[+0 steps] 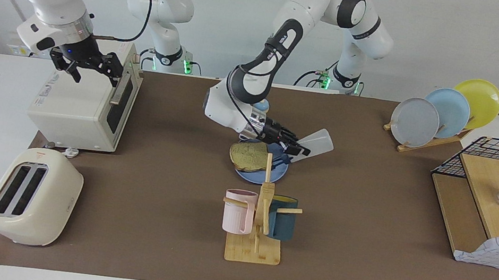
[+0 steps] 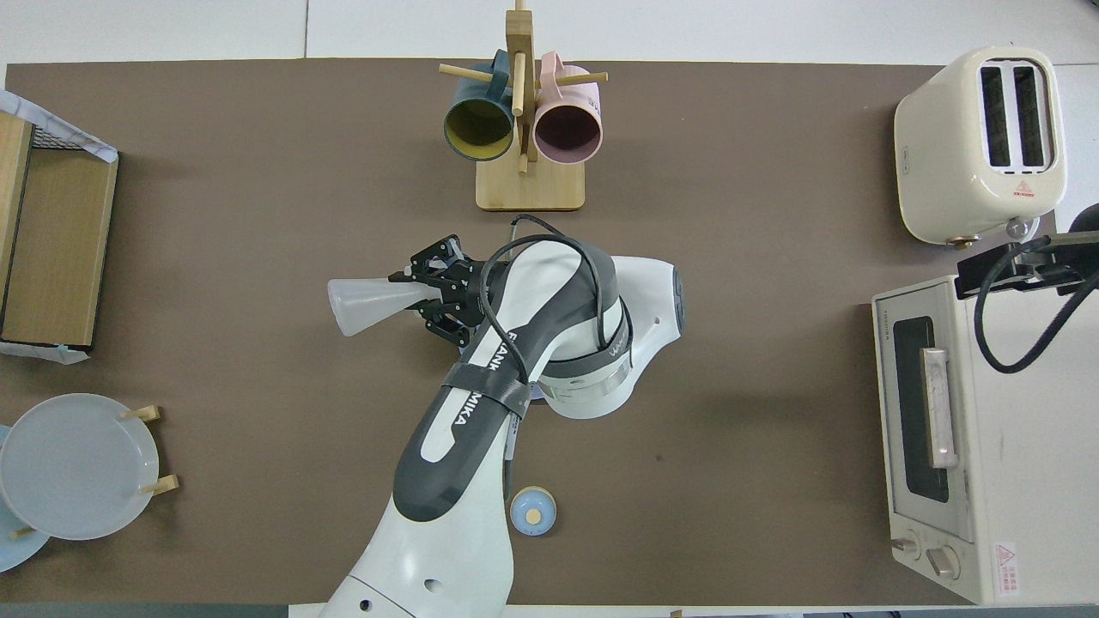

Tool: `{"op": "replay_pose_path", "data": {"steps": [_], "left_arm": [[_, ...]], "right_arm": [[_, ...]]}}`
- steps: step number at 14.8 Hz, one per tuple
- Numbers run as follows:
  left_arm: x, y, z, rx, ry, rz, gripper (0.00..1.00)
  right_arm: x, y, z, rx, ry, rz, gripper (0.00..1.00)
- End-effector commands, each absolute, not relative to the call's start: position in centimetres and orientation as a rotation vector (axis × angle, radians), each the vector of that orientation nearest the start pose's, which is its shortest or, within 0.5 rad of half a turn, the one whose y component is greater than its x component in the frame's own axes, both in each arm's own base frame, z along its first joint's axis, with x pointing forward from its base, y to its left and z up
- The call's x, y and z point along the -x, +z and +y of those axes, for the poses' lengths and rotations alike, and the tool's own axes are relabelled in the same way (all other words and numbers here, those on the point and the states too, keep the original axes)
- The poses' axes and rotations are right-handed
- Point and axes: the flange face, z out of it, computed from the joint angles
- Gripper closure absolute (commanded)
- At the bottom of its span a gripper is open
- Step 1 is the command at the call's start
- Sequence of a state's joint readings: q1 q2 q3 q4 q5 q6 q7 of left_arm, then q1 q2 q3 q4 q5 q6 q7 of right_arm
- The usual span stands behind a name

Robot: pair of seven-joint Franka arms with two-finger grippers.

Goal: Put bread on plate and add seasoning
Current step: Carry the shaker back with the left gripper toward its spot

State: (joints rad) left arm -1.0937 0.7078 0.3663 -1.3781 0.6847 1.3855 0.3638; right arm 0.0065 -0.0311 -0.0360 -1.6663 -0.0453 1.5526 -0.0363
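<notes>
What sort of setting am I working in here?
Likely a mock kitchen on a lab table: a toaster, a toaster oven, a mug tree and a plate rack around two robot arms.

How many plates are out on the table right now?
4. One blue plate holds the bread, nearer the robots than the mug stand. Three more stand in the rack: grey, pale blue, yellow.
</notes>
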Motion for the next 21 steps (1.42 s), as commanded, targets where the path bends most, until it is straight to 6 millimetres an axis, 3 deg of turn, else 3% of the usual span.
{"op": "replay_pose_path", "data": {"steps": [1,9,12,19,21], "left_arm": [[-52.3,35.0,-41.3,1.763,0.429,1.121,0.90],[-56.1,42.7,-35.3,2.005,0.326,1.046,0.89],[-57.4,48.7,-31.0,2.162,0.250,1.008,0.89],[-58.2,58.9,-21.3,2.557,0.056,0.876,0.89],[-57.9,60.6,-19.1,2.679,-0.020,0.784,0.89]], "right_arm": [[-53.5,59.6,-2.3,3.166,0.143,-0.040,0.00],[-53.5,59.6,-2.3,3.166,0.143,-0.042,0.00],[-53.5,59.6,-2.3,3.166,0.143,-0.042,0.00],[-53.5,59.6,-2.3,3.166,0.143,-0.042,0.00],[-53.5,59.6,-2.3,3.166,0.143,-0.042,0.00]]}}
